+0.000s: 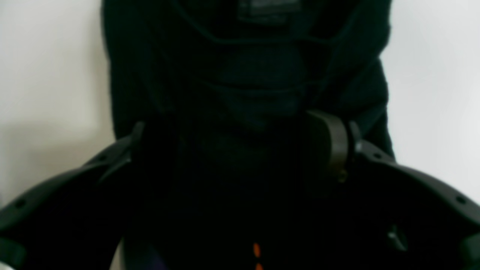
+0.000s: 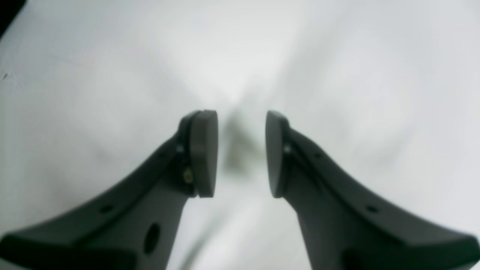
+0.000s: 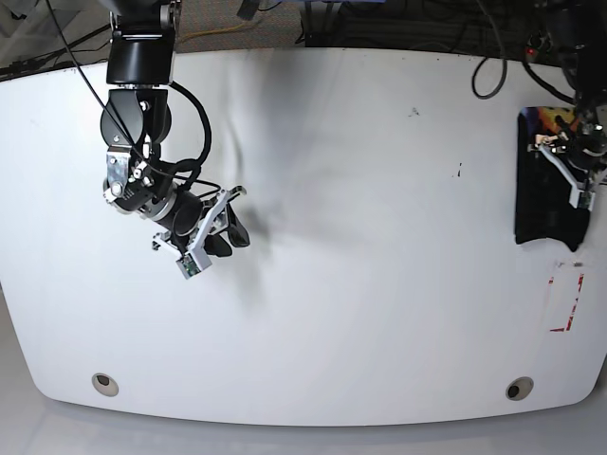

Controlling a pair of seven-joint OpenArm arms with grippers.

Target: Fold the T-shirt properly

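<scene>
The T-shirt (image 3: pixel 536 209) lies as a narrow black folded bundle at the table's far right edge. In the left wrist view the T-shirt (image 1: pixel 262 75) fills the middle, with its neck seam near the top. My left gripper (image 1: pixel 228 123) hangs low over it with jaws wide apart and dark fabric between and beneath the fingers; one olive pad (image 1: pixel 332 142) shows. From the base view the left gripper (image 3: pixel 577 171) sits over the bundle's right side. My right gripper (image 2: pixel 240 142) is partly shut and empty above the bare white table (image 2: pixel 93 75), and the right gripper (image 3: pixel 235 218) is at the table's left.
Red tape marks (image 3: pixel 567 303) lie just below the shirt near the right edge. Two round holes (image 3: pixel 105 384) (image 3: pixel 518 389) sit along the front edge. Cables (image 3: pixel 488 66) hang at the back. Small dark specks (image 3: pixel 460 171) mark the white table (image 3: pixel 379 265).
</scene>
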